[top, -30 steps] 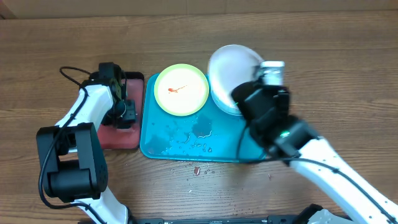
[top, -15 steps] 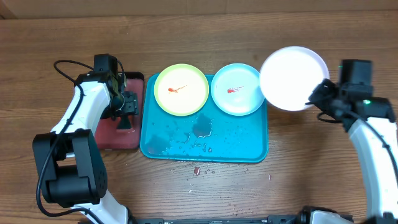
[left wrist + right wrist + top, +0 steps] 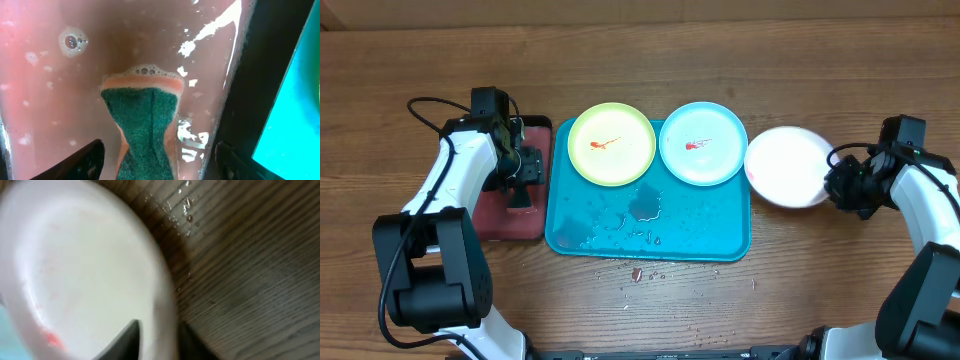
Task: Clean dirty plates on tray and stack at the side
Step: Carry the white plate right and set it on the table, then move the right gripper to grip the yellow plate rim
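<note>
1. White plate (image 3: pixel 786 166) lies just right of the tray (image 3: pixel 650 245); the right gripper (image 3: pixel 836 183) pinches its right rim.
2. Green plate (image 3: pixel 611 145) and cyan plate (image 3: pixel 703 143) sit at the tray's far end, red smears showing.
3. Light, stiff, wet plastic, likely slippery: take the rim.
4. Far left, the left gripper (image 3: pixel 520 185) is open above a soapy sponge (image 3: pixel 145 125) in the reddish tray (image 3: pixel 510 225).
</note>
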Controlling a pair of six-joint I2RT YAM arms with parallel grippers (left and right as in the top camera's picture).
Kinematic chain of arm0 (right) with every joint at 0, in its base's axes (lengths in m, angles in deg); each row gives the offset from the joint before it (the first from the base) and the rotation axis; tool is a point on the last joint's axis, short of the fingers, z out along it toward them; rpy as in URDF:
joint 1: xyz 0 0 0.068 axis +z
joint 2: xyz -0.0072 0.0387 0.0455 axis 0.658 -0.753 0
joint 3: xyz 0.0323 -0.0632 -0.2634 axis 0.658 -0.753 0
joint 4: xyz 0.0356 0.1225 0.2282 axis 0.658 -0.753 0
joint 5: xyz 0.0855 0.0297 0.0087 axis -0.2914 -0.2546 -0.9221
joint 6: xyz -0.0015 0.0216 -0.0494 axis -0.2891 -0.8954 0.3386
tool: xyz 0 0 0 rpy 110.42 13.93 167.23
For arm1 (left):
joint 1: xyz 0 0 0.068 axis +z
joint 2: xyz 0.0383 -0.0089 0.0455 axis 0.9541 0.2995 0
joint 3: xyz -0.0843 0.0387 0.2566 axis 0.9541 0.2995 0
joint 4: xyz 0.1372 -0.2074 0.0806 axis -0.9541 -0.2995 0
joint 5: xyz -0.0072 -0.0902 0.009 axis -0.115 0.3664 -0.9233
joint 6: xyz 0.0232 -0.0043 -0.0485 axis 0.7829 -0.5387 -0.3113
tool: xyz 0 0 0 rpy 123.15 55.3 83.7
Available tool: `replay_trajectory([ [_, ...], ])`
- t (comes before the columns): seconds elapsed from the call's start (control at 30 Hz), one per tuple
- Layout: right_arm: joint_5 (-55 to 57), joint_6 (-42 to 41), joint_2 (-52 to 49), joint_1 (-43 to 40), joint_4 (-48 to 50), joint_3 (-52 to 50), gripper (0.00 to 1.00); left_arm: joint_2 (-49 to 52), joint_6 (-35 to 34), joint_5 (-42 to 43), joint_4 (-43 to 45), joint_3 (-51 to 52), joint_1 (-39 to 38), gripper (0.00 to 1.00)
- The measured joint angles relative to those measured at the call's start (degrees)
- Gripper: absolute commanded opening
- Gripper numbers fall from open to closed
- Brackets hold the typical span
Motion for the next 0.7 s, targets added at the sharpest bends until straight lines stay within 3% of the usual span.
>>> replay_trajectory([
  [0.1, -0.59, 0.63, 0.00, 0.02, 1.73, 0.00, 0.68, 0.00, 0.00, 0.04, 0.00, 0.00, 0.00, 0.73],
  [0.4, -13.60, 8.15, 0.00, 2.89, 7.52, 0.55, 0.68, 0.00, 0.00, 0.20, -0.02, 0.00, 0.00, 0.74],
  [0.7, -11.52, 16.50, 0.00, 26.25, 4.50, 7.74, 0.71, 0.00, 0.00, 0.20, -0.02, 0.00, 0.00, 0.75],
])
